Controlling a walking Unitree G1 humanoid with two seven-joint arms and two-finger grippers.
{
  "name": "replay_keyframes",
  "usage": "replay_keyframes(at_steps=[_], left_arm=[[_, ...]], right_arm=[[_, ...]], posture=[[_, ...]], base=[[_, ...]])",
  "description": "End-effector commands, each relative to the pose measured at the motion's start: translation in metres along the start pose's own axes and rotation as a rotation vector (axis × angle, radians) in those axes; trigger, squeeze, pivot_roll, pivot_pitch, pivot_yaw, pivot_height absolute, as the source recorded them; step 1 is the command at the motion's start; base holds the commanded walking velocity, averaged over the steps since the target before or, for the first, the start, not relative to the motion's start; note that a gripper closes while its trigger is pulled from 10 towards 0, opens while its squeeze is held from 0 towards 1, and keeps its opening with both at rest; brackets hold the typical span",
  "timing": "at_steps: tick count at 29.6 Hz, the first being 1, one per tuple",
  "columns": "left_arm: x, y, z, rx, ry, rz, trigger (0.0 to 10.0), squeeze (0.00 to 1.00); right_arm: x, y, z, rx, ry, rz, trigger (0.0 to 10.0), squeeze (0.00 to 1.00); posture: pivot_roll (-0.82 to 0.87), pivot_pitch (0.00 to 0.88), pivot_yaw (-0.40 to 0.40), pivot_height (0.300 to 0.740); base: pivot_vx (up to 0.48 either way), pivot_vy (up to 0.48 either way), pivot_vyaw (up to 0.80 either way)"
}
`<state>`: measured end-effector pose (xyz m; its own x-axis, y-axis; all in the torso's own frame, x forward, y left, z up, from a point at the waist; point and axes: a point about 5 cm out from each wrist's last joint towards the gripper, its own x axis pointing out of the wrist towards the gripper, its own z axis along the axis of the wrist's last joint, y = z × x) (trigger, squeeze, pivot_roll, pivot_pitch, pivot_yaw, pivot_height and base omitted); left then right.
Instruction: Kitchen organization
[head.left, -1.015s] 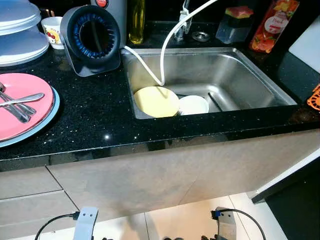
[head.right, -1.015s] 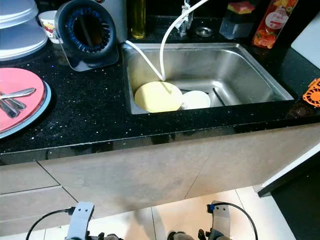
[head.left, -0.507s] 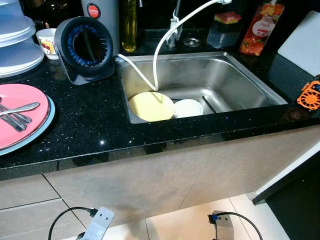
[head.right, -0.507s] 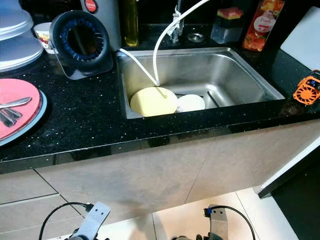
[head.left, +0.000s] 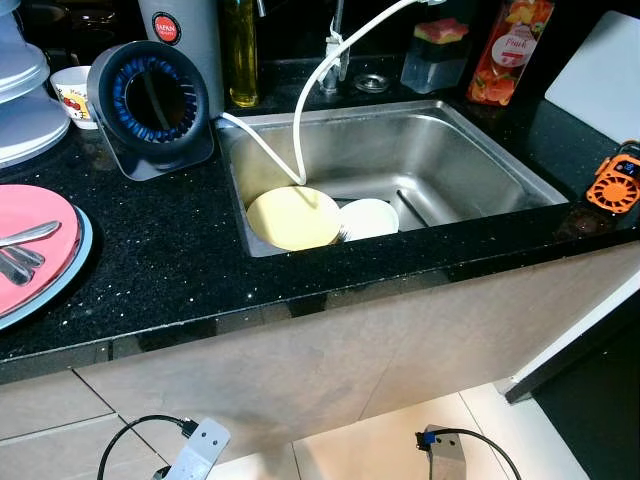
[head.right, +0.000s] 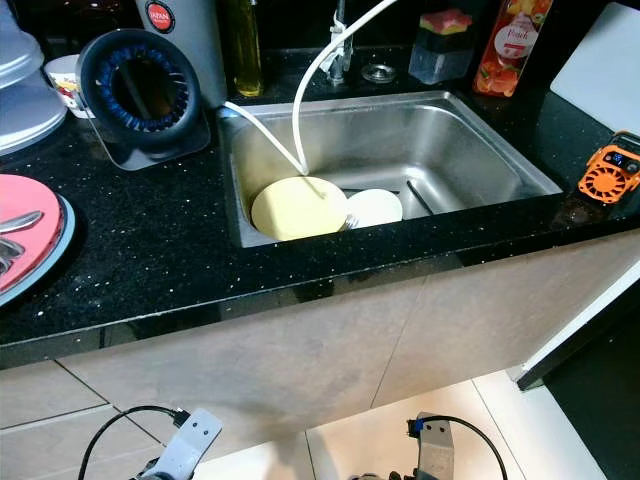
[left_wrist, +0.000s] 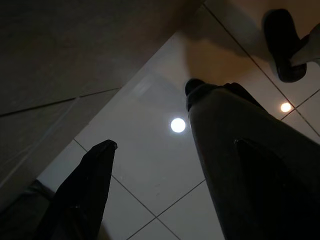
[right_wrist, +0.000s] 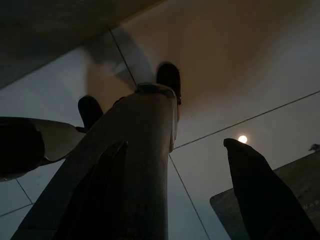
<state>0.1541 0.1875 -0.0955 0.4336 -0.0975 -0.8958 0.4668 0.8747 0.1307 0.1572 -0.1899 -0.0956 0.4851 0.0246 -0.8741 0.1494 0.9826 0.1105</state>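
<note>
Black counter (head.left: 180, 250) with a steel sink (head.left: 470, 170) set in it; in the sink's near left corner lies a yellow plate (head.left: 293, 217), a white bowl (head.left: 368, 216) touching it on the right; a white hose (head.left: 305, 110) runs from the tap down to the plate. On the counter left of the sink stands a round black-and-blue fan (head.left: 150, 100); at the far left edge a pink plate (head.left: 40, 260) carrying cutlery (head.left: 20, 250); an orange gadget (head.left: 612, 180) on the right. Behind the sink: oil bottle (head.left: 240, 55), sponge box (head.left: 433, 55), orange pouch (head.left: 505, 50). Both arms hang low before the cabinet front; left gripper (left_wrist: 170, 175) released, fingers apart over floor tiles; right gripper (right_wrist: 175, 185) likewise spread, grasping nothing.
</note>
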Motion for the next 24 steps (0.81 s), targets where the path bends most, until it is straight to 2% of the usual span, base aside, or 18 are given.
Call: replay_keyframes(at_steps=[1,7,14,24], left_arm=[[-0.006,-0.014,-0.041,0.016,0.153,-0.055,10.0,0.00],[-0.006,-0.014,-0.041,0.026,0.153,-0.058,10.0,0.00],[-0.006,-0.014,-0.039,0.042,0.152,-0.063,10.0,0.00],[-0.005,-0.017,-0.037,0.040,0.149,-0.071,10.0,0.00]], right_arm=[[-0.001,0.003,-0.011,0.007,0.036,0.004,10.0,0.00],[-0.001,0.004,-0.012,0.012,0.035,0.004,10.0,0.00],[0.002,0.007,0.007,0.018,0.009,0.004,10.0,0.00],[0.001,0.002,0.001,0.013,0.017,-0.002,10.0,0.00]], posture=[[0.08,0.086,-0.001,0.740],[0.07,0.086,0.004,0.740],[0.07,0.089,0.006,0.740],[0.07,0.092,-0.007,0.740]], base=[[0.000,0.000,0.00],[0.000,0.000,0.00],[0.000,0.000,0.00],[0.000,0.000,0.00]])
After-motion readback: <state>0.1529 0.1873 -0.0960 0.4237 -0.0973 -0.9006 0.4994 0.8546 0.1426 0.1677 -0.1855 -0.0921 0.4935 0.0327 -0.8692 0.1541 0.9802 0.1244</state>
